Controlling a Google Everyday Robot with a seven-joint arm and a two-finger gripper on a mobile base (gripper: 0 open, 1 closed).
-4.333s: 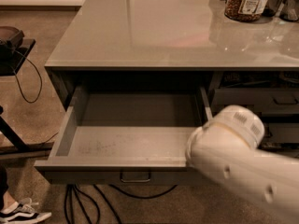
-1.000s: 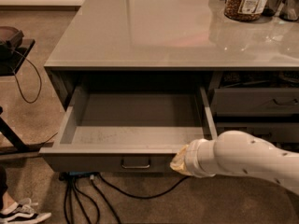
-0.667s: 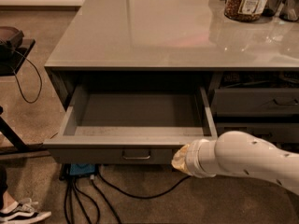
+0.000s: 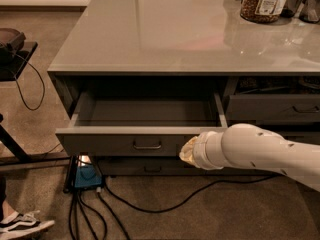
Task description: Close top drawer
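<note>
The top drawer point(image 4: 115, 143) is a wide grey metal drawer under the counter, standing partly open, with a small loop handle point(image 4: 147, 146) at the middle of its flat front. Its grey floor point(image 4: 145, 116) shows inside and is bare. My gripper point(image 4: 187, 151) is at the end of the white arm point(image 4: 260, 151), pressed against the right part of the drawer front, right of the handle. Its fingers are hidden against the drawer face.
The grey countertop point(image 4: 150, 29) holds a jar of brown food point(image 4: 264, 1) and dark containers at the back right. Narrower grey drawers point(image 4: 272, 106) lie to the right. Cables and a blue box point(image 4: 86, 176) lie on the carpet below. A black stand point(image 4: 15, 54) is at left, a shoe point(image 4: 22, 226) at bottom left.
The drawer has slid further in towards the cabinet, and less of its floor shows. My gripper has followed it, staying on the right part of the front.
</note>
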